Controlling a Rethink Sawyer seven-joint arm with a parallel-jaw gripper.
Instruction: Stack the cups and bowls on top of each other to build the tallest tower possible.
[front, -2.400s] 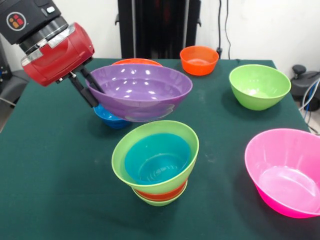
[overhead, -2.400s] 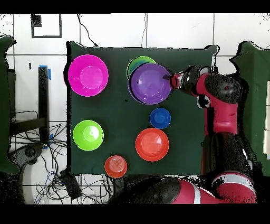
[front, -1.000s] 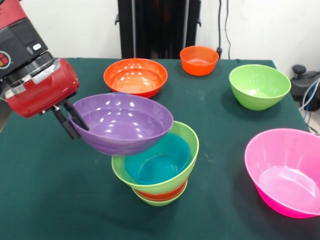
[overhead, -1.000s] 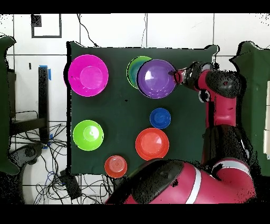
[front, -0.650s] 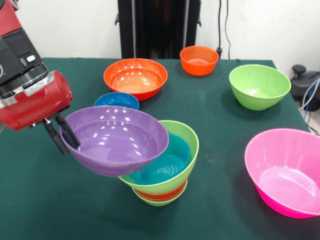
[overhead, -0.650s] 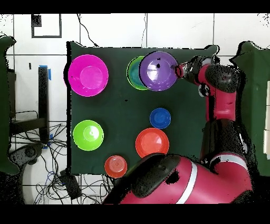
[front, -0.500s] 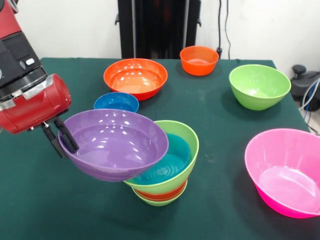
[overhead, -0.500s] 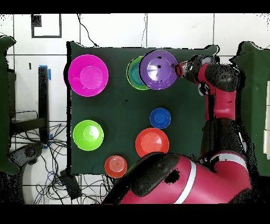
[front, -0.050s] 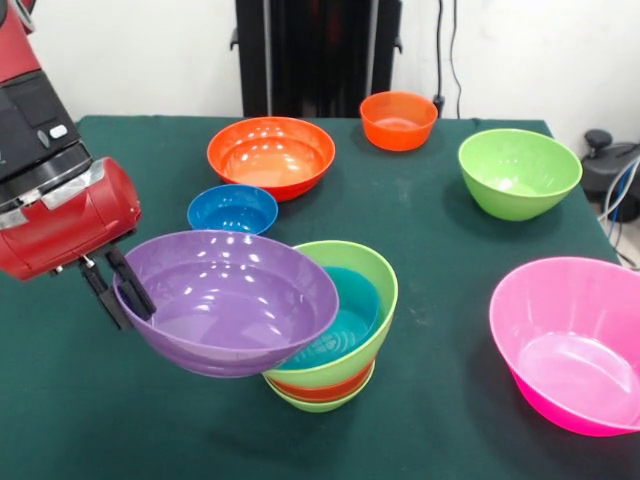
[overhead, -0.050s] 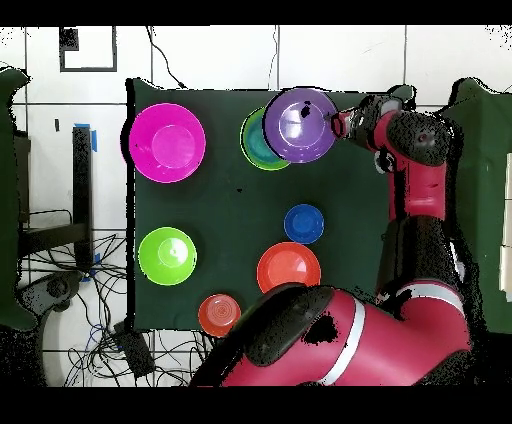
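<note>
My gripper (front, -0.050s: 118, 289) (overhead, -0.050s: 338, 124) is shut on the left rim of a large purple bowl (front, -0.050s: 228, 300) (overhead, -0.050s: 300, 123), one finger inside and one outside. The bowl hangs tilted, its right side overlapping the tower (front, -0.050s: 345, 345) (overhead, -0.050s: 252, 140). That tower shows a small green base, an orange band and a wide lime green bowl with a teal inside. On the cloth stand a small blue bowl (front, -0.050s: 232, 209) (overhead, -0.050s: 303, 223), a large orange bowl (front, -0.050s: 270, 153) (overhead, -0.050s: 288, 272), a small orange bowl (front, -0.050s: 398, 118) (overhead, -0.050s: 219, 314), a lime green bowl (front, -0.050s: 518, 172) (overhead, -0.050s: 167, 255) and a pink bowl (front, -0.050s: 570, 340) (overhead, -0.050s: 166, 141).
The dark green table cloth (front, -0.050s: 440, 260) (overhead, -0.050s: 230, 215) carries all the bowls but the purple one. The pink bowl reaches the picture's right edge in the front view. A black post (front, -0.050s: 318, 55) stands behind the table. My red arm (overhead, -0.050s: 425, 200) runs along the table's right side in the overhead view.
My gripper carried the purple bowl from above the back of the tower toward the front and left, and lower. It now hangs beside the tower and overlaps its left rim.
</note>
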